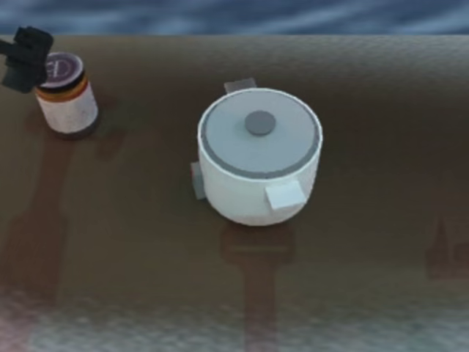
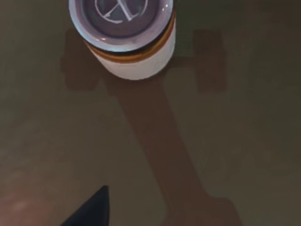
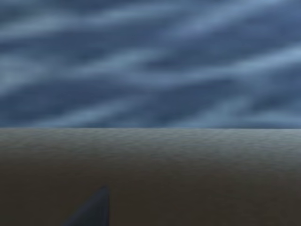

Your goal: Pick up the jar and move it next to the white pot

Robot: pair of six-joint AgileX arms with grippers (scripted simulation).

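Note:
The jar (image 1: 67, 95) stands upright at the table's far left, with a dark lid bearing a white logo, an orange-and-dark band and a white label. My left gripper (image 1: 26, 59) hovers just left of and behind its lid, open and holding nothing. In the left wrist view the jar (image 2: 123, 37) lies ahead, apart from the one dark fingertip (image 2: 94, 209) that shows. The white pot (image 1: 260, 154), with a grey ring and grey knob, sits mid-table, well right of the jar. The right arm is out of the top view; its wrist view shows one fingertip (image 3: 96, 207) over bare table.
The brown table (image 1: 381, 220) runs back to an edge (image 1: 293, 35) with blue backdrop beyond. The pot's small square handles (image 1: 283, 196) stick out at its sides. Open tabletop lies between the jar and the pot.

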